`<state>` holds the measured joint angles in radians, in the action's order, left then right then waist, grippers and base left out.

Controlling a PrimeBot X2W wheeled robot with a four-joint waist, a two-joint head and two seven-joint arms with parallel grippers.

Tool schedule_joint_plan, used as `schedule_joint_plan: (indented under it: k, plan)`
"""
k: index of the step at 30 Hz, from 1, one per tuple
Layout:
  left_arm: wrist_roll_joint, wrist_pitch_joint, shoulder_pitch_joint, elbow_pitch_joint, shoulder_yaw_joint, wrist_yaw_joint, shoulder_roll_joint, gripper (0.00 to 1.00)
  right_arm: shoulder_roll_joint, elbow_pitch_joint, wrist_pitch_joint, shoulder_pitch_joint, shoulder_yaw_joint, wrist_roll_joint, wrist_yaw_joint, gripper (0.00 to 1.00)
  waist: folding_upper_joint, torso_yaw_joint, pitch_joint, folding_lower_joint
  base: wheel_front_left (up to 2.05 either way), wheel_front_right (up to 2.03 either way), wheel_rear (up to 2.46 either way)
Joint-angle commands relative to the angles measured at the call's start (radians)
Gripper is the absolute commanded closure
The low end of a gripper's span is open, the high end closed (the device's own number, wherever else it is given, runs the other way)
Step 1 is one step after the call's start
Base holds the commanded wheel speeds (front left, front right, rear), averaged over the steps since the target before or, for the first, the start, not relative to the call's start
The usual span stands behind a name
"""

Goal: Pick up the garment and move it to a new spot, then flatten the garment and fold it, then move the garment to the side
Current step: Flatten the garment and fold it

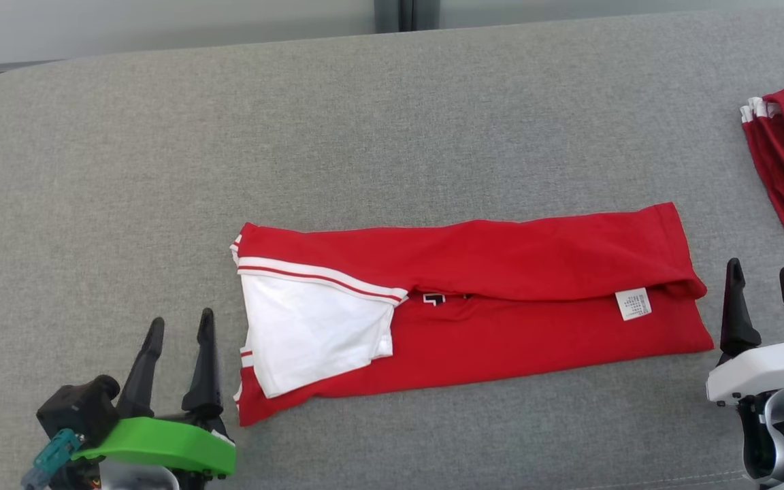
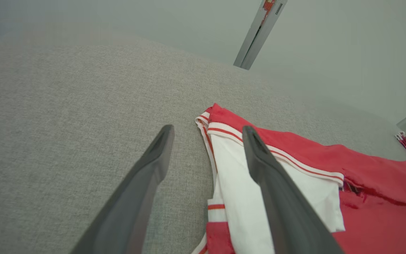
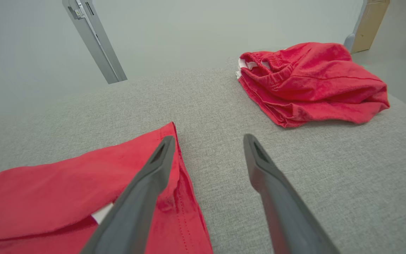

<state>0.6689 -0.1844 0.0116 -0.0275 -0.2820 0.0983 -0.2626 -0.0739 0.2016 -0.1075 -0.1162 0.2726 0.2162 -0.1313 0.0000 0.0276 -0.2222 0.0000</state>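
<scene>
1. The head camera looks forward and steeply down on the grey tabletop [image 1: 392, 122], far enough off to take in the whole folded red garment [image 1: 501, 299] at centre. The left tool [image 1: 181, 316] rises at 7 o'clock and the right tool [image 1: 760, 267] at 4 o'clock.
2. The left wrist camera sits low and close over the tabletop, facing along its fingers toward the far wall. The garment's white-trimmed end lies at 4 o'clock.
3. The right wrist camera, equally low and close, also faces the wall, with the garment's plain end at 8 o'clock and a red pile [image 3: 312, 84] at 1 o'clock.
4. All three views share the garment and the pile; both wrist views share a grey post [image 3: 97, 46].
</scene>
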Motion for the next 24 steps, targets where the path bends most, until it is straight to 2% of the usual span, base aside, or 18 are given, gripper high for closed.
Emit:
schedule_joint_plan:
  k: [1,6,10,15,24]
  plan:
    - [-0.02,-0.016,0.004,0.004,0.007,0.009,-0.001,0.0,0.005,-0.007,-0.002,0.009,0.006,-0.004,0.001,0.0,0.0,0.004,0.008,0.0,0.0,0.0,0.0]
    - [-0.06,-0.042,0.037,-0.01,-0.007,0.026,0.017,0.0,0.009,-0.015,0.034,-0.02,0.006,-0.011,0.001,0.0,0.0,0.011,0.022,0.0,0.0,0.0,0.0]
    - [-0.077,-0.049,0.054,-0.033,-0.022,0.027,0.028,0.0,-0.003,0.017,0.118,-0.055,-0.005,-0.018,0.001,0.0,0.0,0.02,0.028,0.0,0.0,0.0,0.0]
    - [-0.091,-0.056,0.071,-0.06,-0.03,0.031,0.037,0.0,-0.048,0.103,0.233,-0.09,-0.03,-0.022,0.001,0.0,0.0,0.048,0.027,0.0,0.0,0.0,0.0]
    - [-0.093,-0.062,0.086,-0.093,-0.031,0.025,0.043,0.0,-0.103,0.255,0.319,-0.12,-0.086,-0.004,0.001,0.0,0.0,0.084,0.025,0.0,0.0,0.0,0.0]
